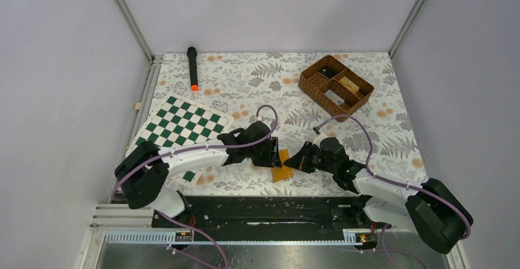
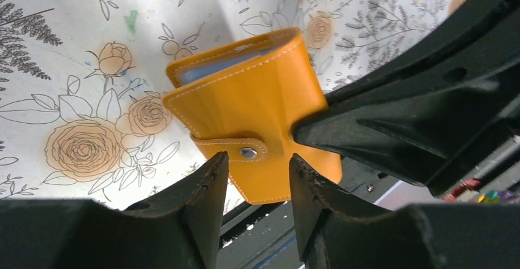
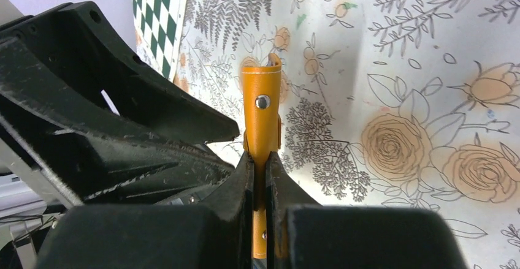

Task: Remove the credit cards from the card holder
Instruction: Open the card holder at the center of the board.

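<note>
Near table (image 1: 392, 146) edge, right gripper (image 3: 259, 162) clamps card holder (image 2: 245, 103), snap tab (image 2: 248, 152) fastened; left gripper (image 2: 257, 168) parted astride tab, not gripping. Credit cards (image 2: 211, 70) inside, none removed.

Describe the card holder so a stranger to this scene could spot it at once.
On the floral table, look at the middle of the near edge. The card holder is there, clamped on edge by the right gripper. It is a plain orange-tan folded wallet with a metal snap on its strap, unlike the green chessboard to its left or the brown wicker basket at the back.
</note>
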Robot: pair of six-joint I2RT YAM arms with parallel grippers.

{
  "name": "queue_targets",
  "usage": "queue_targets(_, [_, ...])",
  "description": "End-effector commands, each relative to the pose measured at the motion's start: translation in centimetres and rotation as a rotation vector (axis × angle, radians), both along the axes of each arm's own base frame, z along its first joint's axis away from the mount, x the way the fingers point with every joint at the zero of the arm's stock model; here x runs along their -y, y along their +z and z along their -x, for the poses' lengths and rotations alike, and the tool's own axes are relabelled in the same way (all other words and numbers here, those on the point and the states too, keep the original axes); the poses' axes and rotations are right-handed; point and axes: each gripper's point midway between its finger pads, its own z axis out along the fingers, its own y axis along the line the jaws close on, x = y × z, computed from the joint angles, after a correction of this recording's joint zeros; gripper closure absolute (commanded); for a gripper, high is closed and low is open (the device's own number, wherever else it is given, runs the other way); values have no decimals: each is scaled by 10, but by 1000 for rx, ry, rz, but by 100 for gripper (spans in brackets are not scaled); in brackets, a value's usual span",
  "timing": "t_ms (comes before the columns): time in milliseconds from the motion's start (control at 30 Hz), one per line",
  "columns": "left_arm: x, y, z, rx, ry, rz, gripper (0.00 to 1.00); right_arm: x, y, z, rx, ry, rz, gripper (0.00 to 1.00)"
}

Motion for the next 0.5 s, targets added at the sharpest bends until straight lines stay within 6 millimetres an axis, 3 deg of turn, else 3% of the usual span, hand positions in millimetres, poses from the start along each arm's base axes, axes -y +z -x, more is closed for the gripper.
queue_targets(0, [5,-8,-12,18,44,-42,60,6,-5,-4,-2,-48,11,100])
queue_targets(200, [7,-26,-15,13,63,-72,61,8,-6,-2,-1,-51,3,100])
queue_targets(467, [25,-20,-7,1,5,-18,59,11,-11,2,-6,-56,11,100])
